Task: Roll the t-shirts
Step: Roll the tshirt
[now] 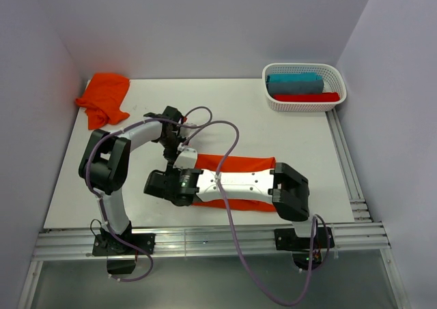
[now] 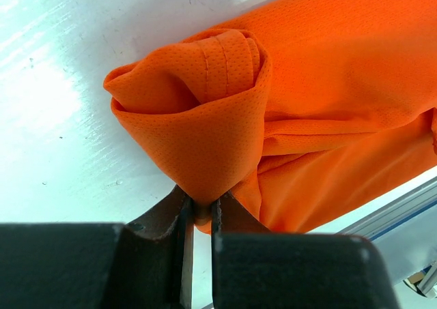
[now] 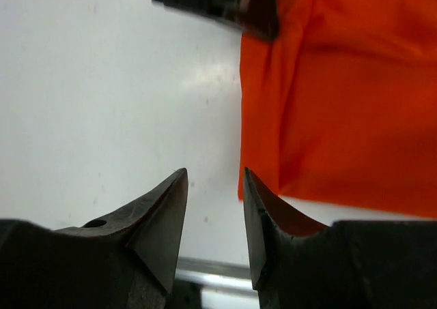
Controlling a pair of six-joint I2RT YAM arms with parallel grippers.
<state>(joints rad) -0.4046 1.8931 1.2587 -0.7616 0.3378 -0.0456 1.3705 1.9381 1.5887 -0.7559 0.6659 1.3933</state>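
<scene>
One orange t-shirt (image 1: 239, 164) lies folded into a long strip across the middle of the table, and my right arm covers much of it. Its left end is curled into a small roll (image 2: 205, 97). My left gripper (image 1: 177, 157) is shut on the fabric of that roll (image 2: 201, 210). My right gripper (image 1: 156, 184) is open and empty (image 3: 215, 176), over the table just left of the strip's near left corner (image 3: 328, 118). A second orange t-shirt (image 1: 104, 97) lies crumpled at the back left corner.
A white basket (image 1: 273, 103) at the back right holds a teal cloth (image 1: 295, 84) and a darker red cloth (image 1: 313, 97). Metal rails (image 1: 205, 244) run along the front and right edges. Walls close in the left, back and right.
</scene>
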